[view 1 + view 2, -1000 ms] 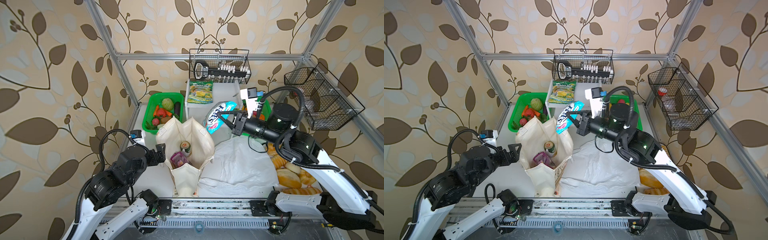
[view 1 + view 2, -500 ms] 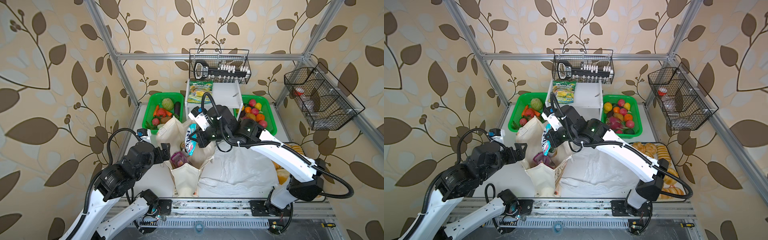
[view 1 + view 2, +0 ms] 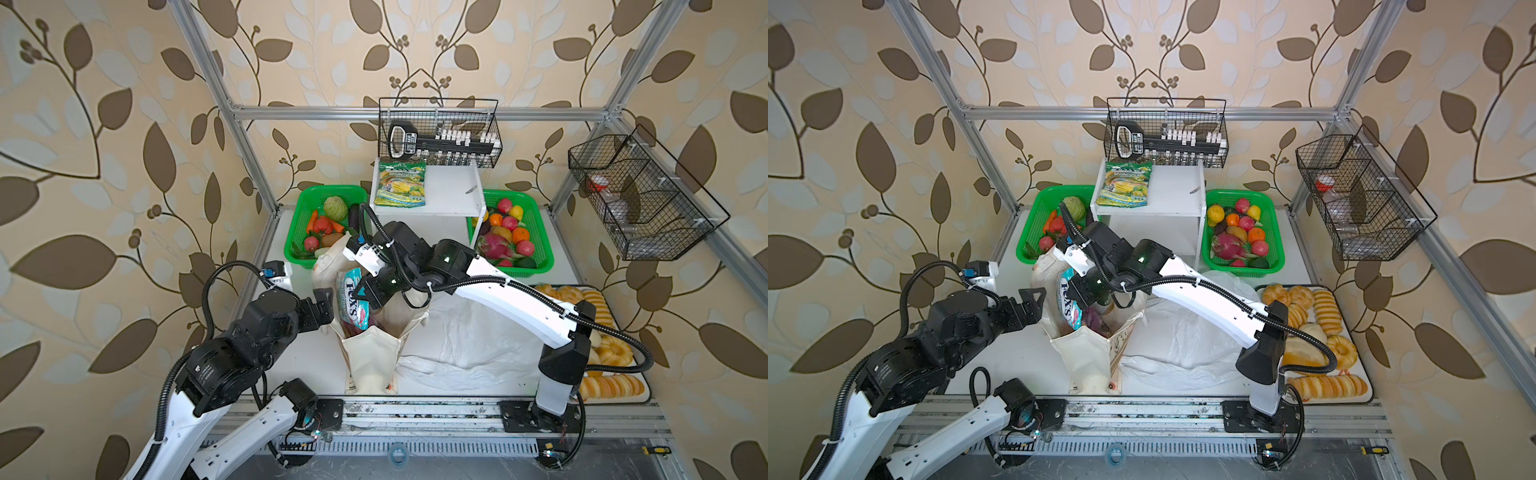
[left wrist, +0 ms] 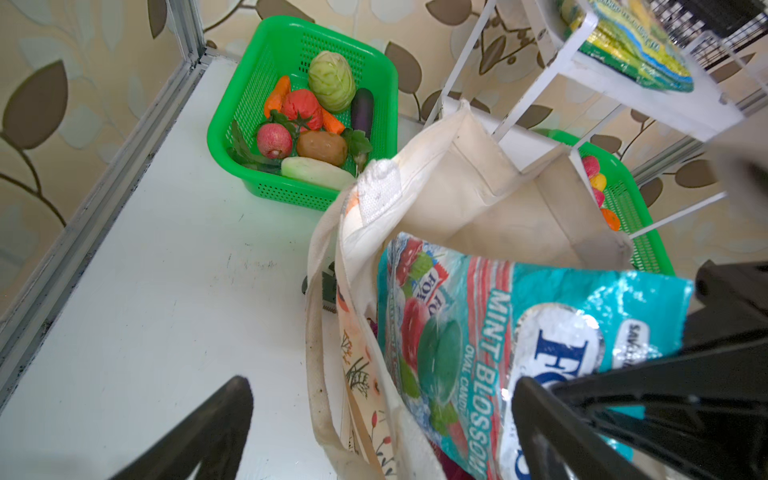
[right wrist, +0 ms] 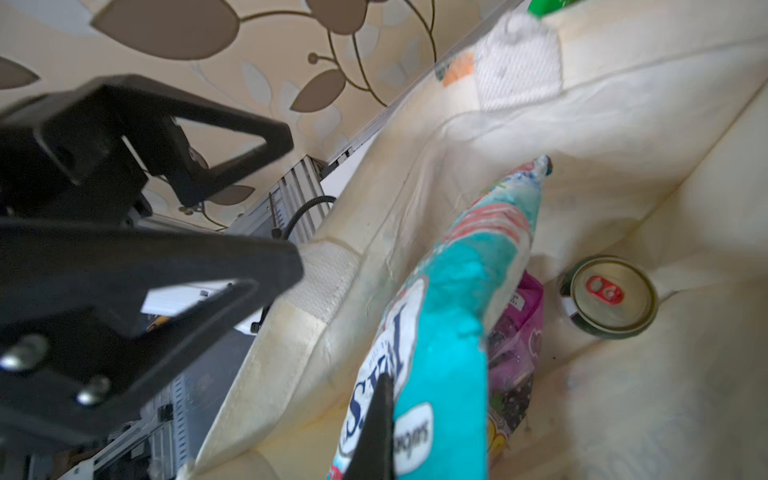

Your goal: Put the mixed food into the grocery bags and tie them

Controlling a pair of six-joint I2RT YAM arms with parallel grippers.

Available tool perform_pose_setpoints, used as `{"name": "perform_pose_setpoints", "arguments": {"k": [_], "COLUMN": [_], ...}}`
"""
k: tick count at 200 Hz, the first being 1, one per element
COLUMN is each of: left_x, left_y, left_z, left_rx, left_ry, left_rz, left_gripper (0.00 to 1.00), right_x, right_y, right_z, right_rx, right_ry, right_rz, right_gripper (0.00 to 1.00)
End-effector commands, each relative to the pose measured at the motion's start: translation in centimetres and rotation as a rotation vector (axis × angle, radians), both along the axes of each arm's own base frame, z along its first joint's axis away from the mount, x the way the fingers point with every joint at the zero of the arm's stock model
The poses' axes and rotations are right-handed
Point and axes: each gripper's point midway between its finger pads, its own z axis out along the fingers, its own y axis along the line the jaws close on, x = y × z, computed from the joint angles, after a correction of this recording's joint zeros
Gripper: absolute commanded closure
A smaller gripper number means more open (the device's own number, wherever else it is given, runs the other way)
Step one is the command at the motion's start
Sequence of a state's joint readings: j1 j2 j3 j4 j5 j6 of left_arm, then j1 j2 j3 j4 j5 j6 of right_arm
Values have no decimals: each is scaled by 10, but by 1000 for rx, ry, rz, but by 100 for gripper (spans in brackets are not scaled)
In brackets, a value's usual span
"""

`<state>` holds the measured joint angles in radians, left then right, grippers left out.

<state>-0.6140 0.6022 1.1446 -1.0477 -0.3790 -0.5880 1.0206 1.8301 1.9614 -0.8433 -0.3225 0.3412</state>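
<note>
White tabletop [image 3: 305, 365] is occupied by an upright tote [image 3: 370, 361], its mouth open. The candy packet [image 3: 352, 301] is pinched at one edge by the right gripper [image 3: 366, 296] and held partly inside the tote, above a purple packet [image 5: 515, 345] and a can [image 5: 609, 297]; contact with them is perhaps made, but is hidden. The left gripper [image 3: 326, 309] is spread wide just beside the tote, with nothing in it.

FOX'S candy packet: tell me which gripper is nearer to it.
Right. The right gripper is shut on the candy packet over the canvas tote; the left gripper hangs open beside the tote's rim, holding nothing.
</note>
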Motion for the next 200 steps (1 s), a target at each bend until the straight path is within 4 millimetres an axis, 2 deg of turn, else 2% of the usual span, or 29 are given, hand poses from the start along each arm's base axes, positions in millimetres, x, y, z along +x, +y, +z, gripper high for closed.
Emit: {"name": "perform_pose_setpoints", "arguments": {"k": [1,14,30,48,66,89,108,123,135,146,167,184,200], "left_x": [3,6,11,16,18,19,19,18,17,16,15,15,19], "left_y": [5,1,-5,-11,-14,-13,-8,1,8,15,30,40,39], "left_z": [-3,-4,-4,-3,-4,-7,-11,-14,-14,-12,-9,-9,-16], "left_rx": [1,3,4,-1,-1,6,23,51,81,115,194,252,273], "left_ry": [-3,2,9,16,21,30,35,45,50,52,62,74,104], "left_rz": [43,34,20,3,-1,6,32,71,102,126,178,217,211], "left_gripper": [1,1,1,1,1,1,1,1,1,1,1,1,1], "right_x": [-17,-19,-20,-17,-11,2,22,38,45,48,46,49,55], "right_y": [-11,-19,-29,-42,-58,-88,-123,-150,-161,-163,-148,-138,-133], "right_z": [-1,-12,-19,-12,2,20,33,34,33,31,24,10,-4], "right_rx": [50,45,28,8,6,-6,0,15,45,70,94,69,35], "right_ry": [91,123,145,126,78,-18,-87,-104,-98,-75,-16,21,38], "right_rz": [11,-9,-31,-68,-121,-230,-385,-511,-561,-572,-526,-515,-524], "right_gripper": [93,83,79,62,52,49,48,46,45,44,41,39,38]}}
